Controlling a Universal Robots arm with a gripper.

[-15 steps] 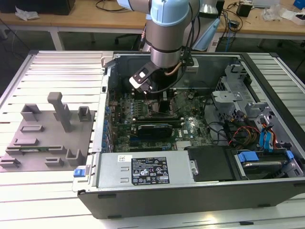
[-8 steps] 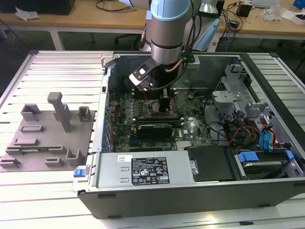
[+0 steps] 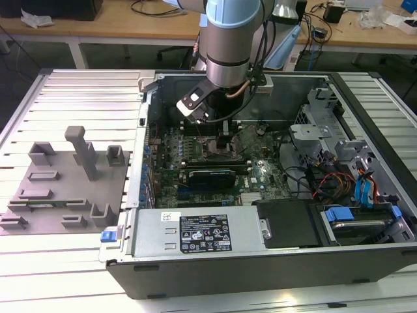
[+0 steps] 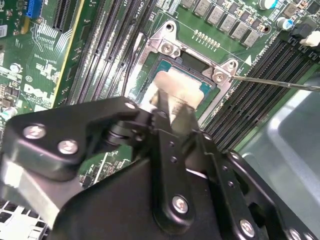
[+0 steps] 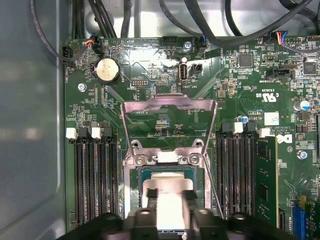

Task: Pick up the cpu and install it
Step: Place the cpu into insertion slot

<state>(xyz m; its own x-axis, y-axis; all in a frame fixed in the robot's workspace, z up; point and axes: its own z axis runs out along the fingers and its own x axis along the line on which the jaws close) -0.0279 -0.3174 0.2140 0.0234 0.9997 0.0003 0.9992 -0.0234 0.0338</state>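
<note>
Exterior view: jaws are reaching into the computer case (image 3: 260,267) over the motherboard (image 3: 260,173); second wrist view: jaws are closing around the cpu (image 4: 187,92), resting in its socket (image 4: 167,47); first wrist view: cpu is sitting between them, load plate (image 5: 170,101) raised.

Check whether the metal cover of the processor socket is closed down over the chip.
No: in the first wrist view the metal cover is swung back off the socket, and the chip shows bare.
</note>
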